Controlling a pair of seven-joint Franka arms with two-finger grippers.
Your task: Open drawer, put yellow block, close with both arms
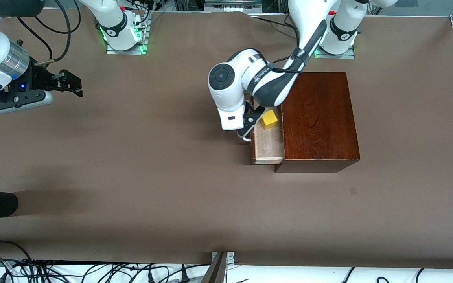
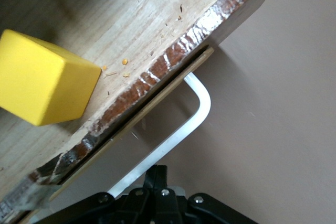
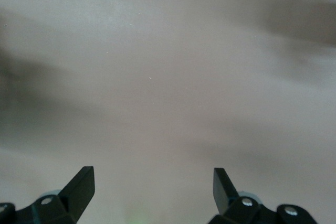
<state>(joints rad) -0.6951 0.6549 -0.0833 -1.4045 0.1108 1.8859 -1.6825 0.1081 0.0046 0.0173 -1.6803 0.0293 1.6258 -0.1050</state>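
Drawer [image 1: 267, 143] stands pulled out of the dark wooden box [image 1: 319, 118], toward the right arm's end of the desk [image 1: 171, 177], and the yellow block [image 1: 269, 119] already sits inside it on the pale wood floor, at the part of the tray farther from the front camera. So I judge we are at the closing step. My left gripper [image 1: 249, 126] is down at the drawer's front and its jaws are pinched fully together on the white handle [image 2: 197, 109]; in the left wrist view the bar runs straight into the closed fingers, with the block just inside the drawer front. My right gripper [image 1: 67, 83] waits over bare desk well apart from the box, jaws spread wide and holding nothing.

Next I would push the drawer straight back into the box along its slide, keeping the handle square so the tray does not bind. This push wants only the left arm, so the right arm need not come across to steady the box or help press the front home.
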